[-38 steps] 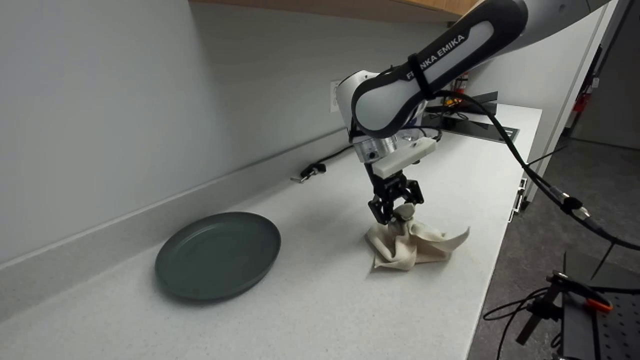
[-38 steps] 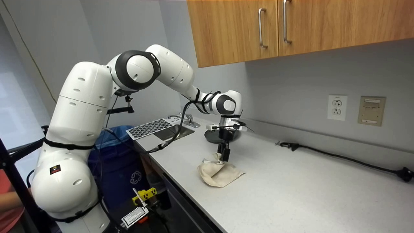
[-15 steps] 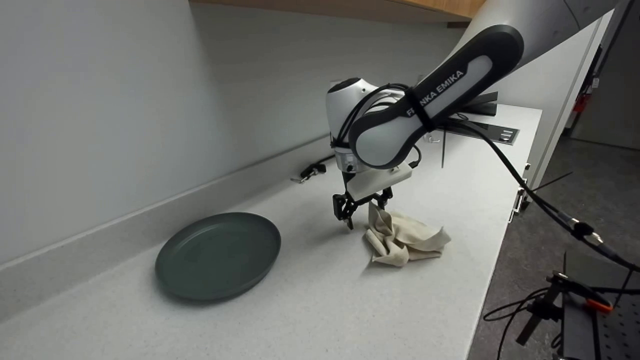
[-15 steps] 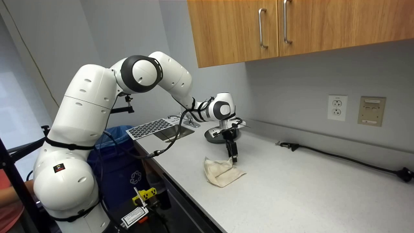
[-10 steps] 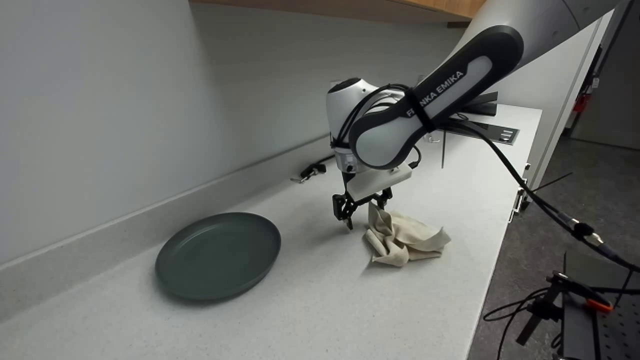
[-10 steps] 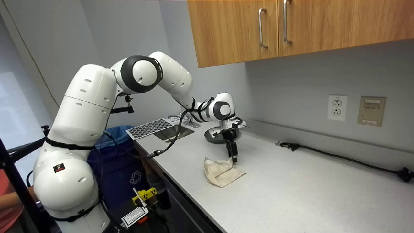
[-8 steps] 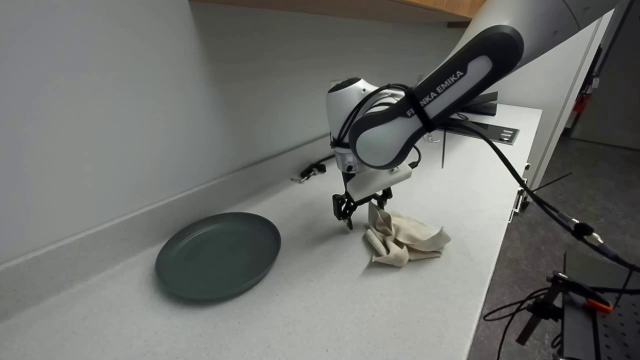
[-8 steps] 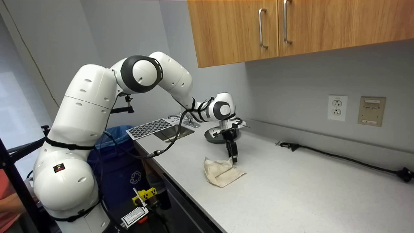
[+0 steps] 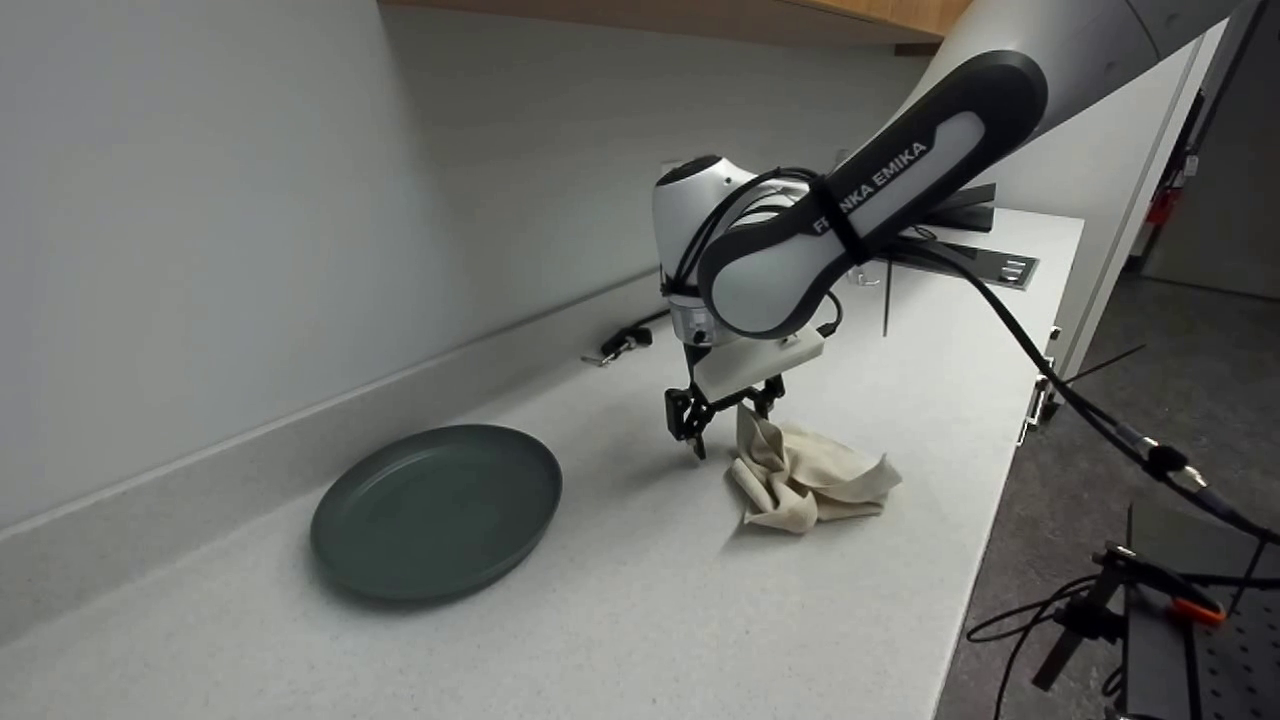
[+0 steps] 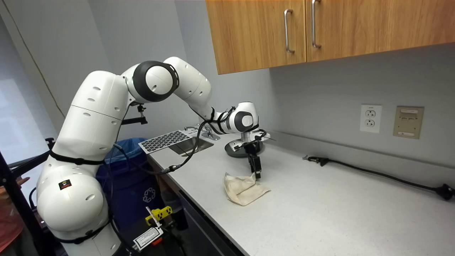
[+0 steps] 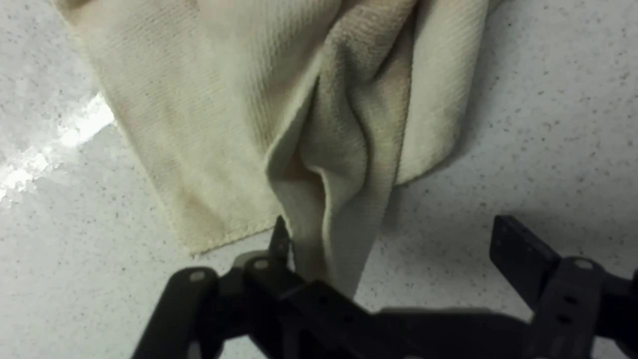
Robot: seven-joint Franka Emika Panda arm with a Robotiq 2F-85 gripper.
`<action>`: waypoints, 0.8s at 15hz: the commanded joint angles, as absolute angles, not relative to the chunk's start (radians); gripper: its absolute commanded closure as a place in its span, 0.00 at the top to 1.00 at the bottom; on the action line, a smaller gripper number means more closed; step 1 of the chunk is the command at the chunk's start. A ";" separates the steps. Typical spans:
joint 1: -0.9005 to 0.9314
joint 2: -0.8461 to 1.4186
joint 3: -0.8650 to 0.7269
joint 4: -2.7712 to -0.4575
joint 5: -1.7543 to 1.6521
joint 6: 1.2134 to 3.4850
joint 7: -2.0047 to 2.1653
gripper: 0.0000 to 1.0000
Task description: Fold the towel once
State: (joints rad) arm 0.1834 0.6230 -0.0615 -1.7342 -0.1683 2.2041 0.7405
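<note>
A crumpled beige towel (image 9: 815, 480) lies on the counter in both exterior views, one corner standing up beside the jaws. In the wrist view, the towel (image 11: 189, 124) has a flat corner at left and a raised, creased fold in the middle. My gripper (image 11: 391, 230) is open, its fingers wide apart. That raised fold passes between them close to the left fingertip (image 11: 280, 234), with counter visible across the rest of the gap. Low at the towel's wall-side edge, the gripper (image 9: 733, 432) points downward. Where the fold's end goes behind the gripper body is hidden.
A dark green plate (image 9: 435, 515) sits on the counter near the wall. Further along the wall lies a black cable with a clamp (image 9: 625, 343). Wooden cabinets (image 10: 256, 35) hang overhead. A sink (image 10: 192, 145) and the counter's front edge (image 10: 209, 222) bound the work area.
Earlier the gripper was closed around the towel's bunched top. It has since opened and shifted toward the wall, and the towel has slumped. Over the last second arm and towel are still.
</note>
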 commanded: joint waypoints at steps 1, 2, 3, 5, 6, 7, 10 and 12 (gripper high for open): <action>0.198 0.615 -0.075 -1.744 -0.169 2.222 0.746 1.00; 0.206 0.604 -0.082 -1.757 -0.181 2.230 0.761 1.00; 0.214 0.598 -0.089 -1.766 -0.192 2.232 0.775 1.00; 0.220 0.582 -0.095 -1.791 -0.197 2.251 0.795 1.00; 0.225 0.570 -0.098 -1.808 -0.200 2.265 0.809 1.00; 0.227 0.560 -0.100 -1.823 -0.198 2.276 0.817 1.00; 0.240 0.519 -0.110 -1.893 -0.207 2.334 0.857 1.00; 0.253 0.490 -0.125 -1.942 -0.227 2.383 0.897 1.00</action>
State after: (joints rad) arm 0.2187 0.5659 -0.0909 -1.8347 -0.1753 2.3054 0.8237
